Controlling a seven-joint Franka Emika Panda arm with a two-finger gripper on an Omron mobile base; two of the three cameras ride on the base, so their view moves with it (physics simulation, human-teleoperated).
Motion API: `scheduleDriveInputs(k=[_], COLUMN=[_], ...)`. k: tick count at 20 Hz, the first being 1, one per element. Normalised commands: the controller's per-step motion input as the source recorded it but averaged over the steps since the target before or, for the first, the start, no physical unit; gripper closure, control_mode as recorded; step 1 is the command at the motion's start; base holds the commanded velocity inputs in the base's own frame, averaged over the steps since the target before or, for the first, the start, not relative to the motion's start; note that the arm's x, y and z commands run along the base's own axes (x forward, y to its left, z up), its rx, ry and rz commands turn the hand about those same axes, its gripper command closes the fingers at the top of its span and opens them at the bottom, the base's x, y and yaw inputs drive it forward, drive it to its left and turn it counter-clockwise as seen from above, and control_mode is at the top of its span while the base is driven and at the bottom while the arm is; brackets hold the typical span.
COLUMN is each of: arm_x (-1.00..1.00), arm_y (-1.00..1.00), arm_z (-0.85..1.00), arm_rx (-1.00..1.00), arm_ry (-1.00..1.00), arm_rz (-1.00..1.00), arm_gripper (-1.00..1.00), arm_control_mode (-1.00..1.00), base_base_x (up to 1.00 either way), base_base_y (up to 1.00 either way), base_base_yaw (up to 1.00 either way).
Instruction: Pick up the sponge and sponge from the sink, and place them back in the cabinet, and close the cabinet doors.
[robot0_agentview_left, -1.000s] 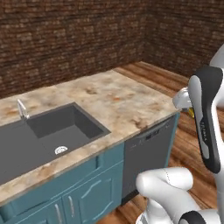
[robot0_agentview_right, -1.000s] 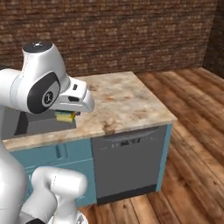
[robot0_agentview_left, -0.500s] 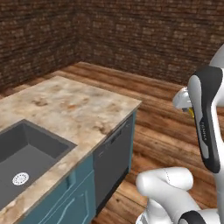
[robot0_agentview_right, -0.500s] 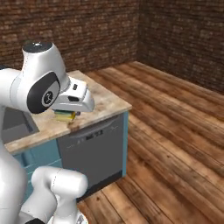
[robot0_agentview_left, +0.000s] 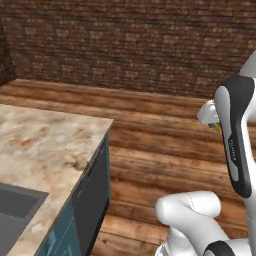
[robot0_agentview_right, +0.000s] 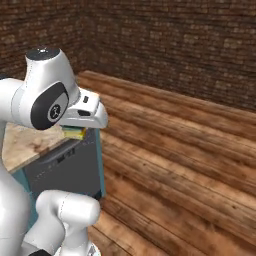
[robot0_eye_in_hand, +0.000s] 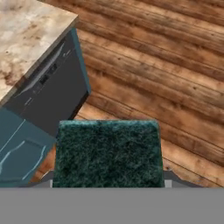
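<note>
Rough dark brick walls (robot0_agentview_left: 125, 45) close off the back of the room, above a floor of long reddish-brown wooden planks (robot0_agentview_left: 165, 145) with visible grain. At the left of the left base view, the tan marble counter (robot0_agentview_left: 45, 145) ends in a squared corner, its surface mottled with brown veins; a corner of the dark grey rectangular sink basin (robot0_agentview_left: 17, 210) cuts into it at the lower left edge. Below the counter's end sits a flat dark grey dishwasher front (robot0_agentview_left: 92, 200) framed by a teal-blue edge. To the right, the white arm rises with its dark joint, and a sliver of yellow shows at the hand.

From the right base view, the small rectangular sponge (robot0_agentview_right: 74, 133) with a yellow body and a dark green scouring face hangs just under the white hand, in front of the counter's end. The gripper (robot0_agentview_right: 75, 129) is largely hidden by the hand there, but its jaws are clamped on the sponge, which is lifted clear of every surface.

Looking down from the hand view, the counter corner (robot0_eye_in_hand: 26, 30) lies at upper left, the dishwasher panel (robot0_eye_in_hand: 48, 96) beneath it, and a teal cupboard door (robot0_eye_in_hand: 17, 153) at lower left. The sponge's coarse, fibrous green face (robot0_eye_in_hand: 107, 153) spreads across the lower middle, with plank flooring (robot0_eye_in_hand: 175, 65) to the right
</note>
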Motion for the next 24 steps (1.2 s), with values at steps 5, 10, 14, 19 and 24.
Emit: scheduleDriveInputs(k=[5,10,14,19,24], arm_x=[0.00,0.00,0.00,0.00,0.00], arm_y=[0.00,0.00,0.00,0.00,0.00], arm_z=[0.00,0.00,0.00,0.00,0.00], arm_rx=[0.00,0.00,0.00,0.00,0.00], arm_ry=[0.00,0.00,0.00,0.00,0.00], arm_rz=[0.00,0.00,0.00,0.00,0.00], arm_gripper=[1.00,1.00,1.00,1.00,1.00], arm_control_mode=[1.00,1.00,1.00,1.00,1.00], base_base_x=[0.25,0.33,0.49,0.82,1.00], base_base_y=[0.00,0.00,0.00,0.16,0.27], base_base_yaw=[-0.54,-0.52,-0.41,-0.20,-0.07])
